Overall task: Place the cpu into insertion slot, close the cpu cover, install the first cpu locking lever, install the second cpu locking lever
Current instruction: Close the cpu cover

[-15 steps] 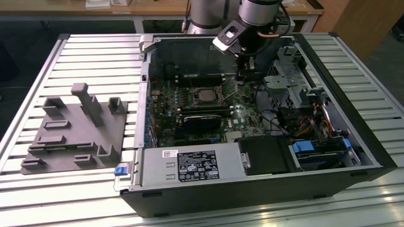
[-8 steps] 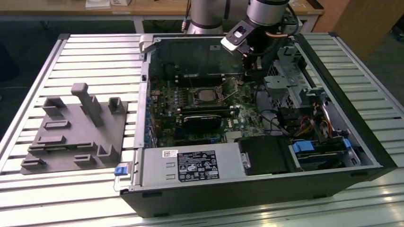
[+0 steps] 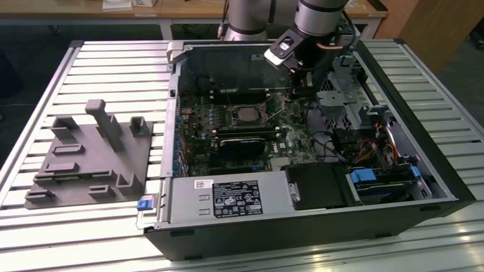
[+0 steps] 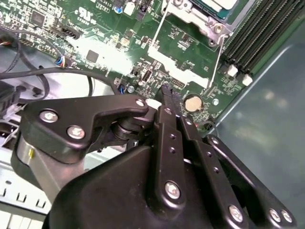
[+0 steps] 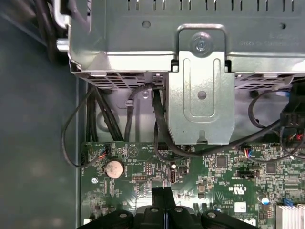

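Silver-grey arm carries a matte black tool with linked bars and shiny round screws

Slatted table bears a computer case and a possibly plastic fixture.

Your pincer hangs inside the open case, over bare motherboard beside the socket. Black cables and a grey metal bracket crowd one side; the case wall closes another. Above the socket the way is open. On the desk, a grey fixture stands at the exterior view's left.
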Controlling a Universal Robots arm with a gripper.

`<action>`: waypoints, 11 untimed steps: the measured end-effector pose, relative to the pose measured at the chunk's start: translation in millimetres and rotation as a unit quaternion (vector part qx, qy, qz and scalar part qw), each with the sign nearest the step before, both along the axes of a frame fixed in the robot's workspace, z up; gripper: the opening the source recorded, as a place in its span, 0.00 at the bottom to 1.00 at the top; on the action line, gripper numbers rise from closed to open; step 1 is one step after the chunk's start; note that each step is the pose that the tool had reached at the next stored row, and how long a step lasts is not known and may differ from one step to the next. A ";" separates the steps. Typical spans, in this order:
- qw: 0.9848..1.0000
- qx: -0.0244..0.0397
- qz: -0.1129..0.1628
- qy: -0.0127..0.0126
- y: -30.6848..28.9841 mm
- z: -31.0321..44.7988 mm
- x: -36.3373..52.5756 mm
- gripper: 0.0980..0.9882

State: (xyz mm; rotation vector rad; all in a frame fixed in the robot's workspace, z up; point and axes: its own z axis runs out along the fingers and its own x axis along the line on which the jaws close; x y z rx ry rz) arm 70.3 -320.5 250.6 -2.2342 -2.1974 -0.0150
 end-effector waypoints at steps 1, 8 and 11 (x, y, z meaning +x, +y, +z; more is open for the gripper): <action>1.000 0.000 0.000 0.000 0.0 -1.8 0.0 0.01; 1.000 0.000 0.000 -0.003 0.0 -14.6 0.0 0.01; 1.000 0.000 0.000 -0.003 0.0 -15.4 -0.1 0.01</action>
